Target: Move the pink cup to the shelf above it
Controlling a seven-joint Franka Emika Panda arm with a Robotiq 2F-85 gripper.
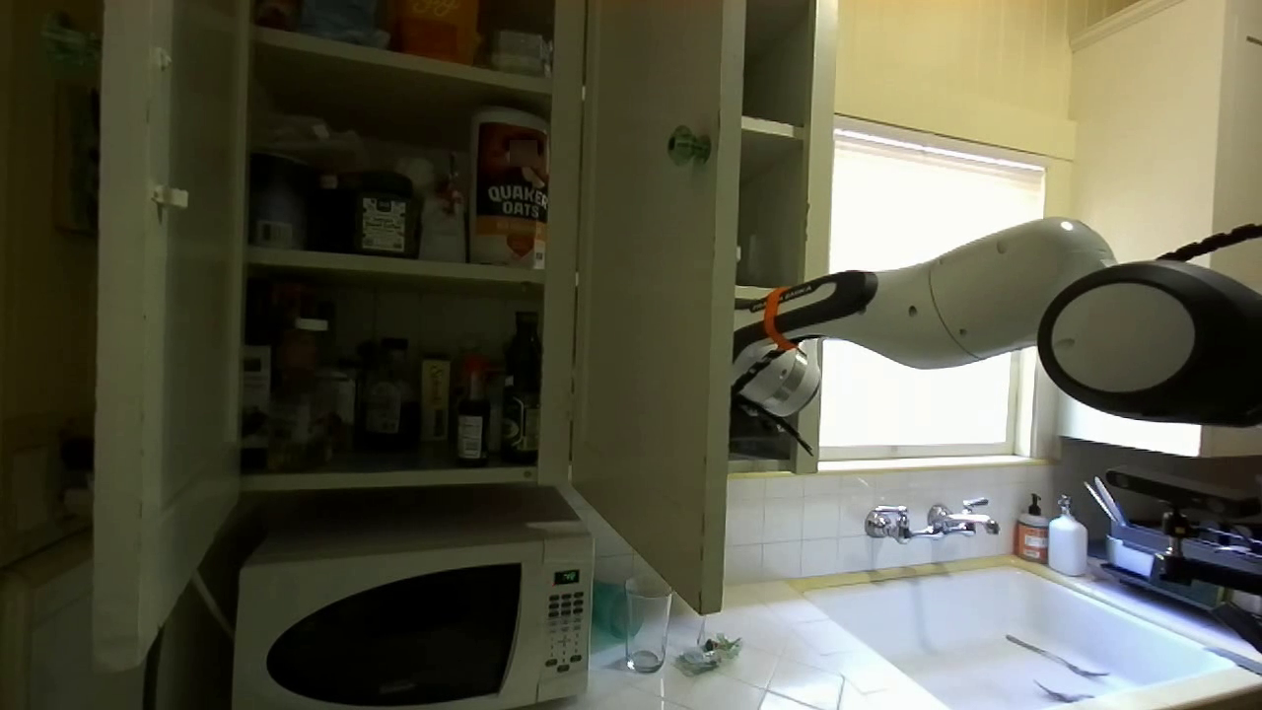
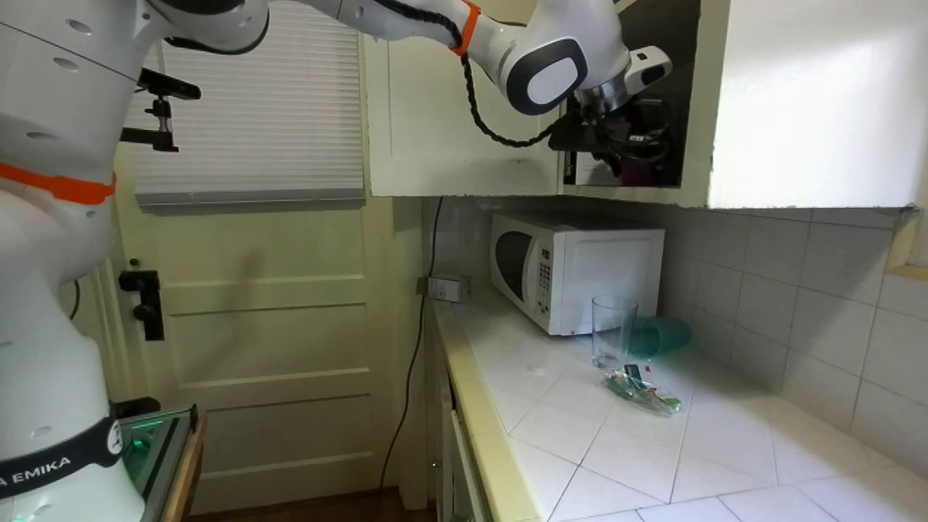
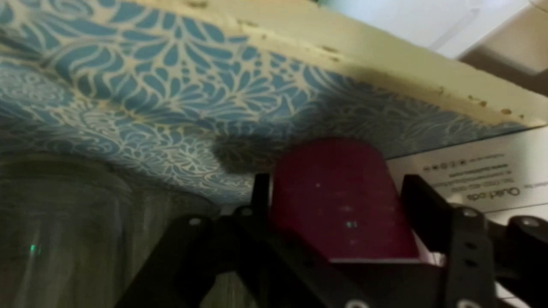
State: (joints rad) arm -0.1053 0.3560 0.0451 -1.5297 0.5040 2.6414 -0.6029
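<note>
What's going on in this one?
A robot arm is reaching into an open wall cabinet. In the wrist view its gripper is around the pink cup, with fingers close on either side; whether they have a firm hold I can't tell. The cup appears to rest on a blue-patterned liner, with clear glassware to one side of the gripper. It isn't up on the shelf above yet.

The hand [image 3: 336, 186] partly hides the pink cup [image 3: 338, 209].
</note>
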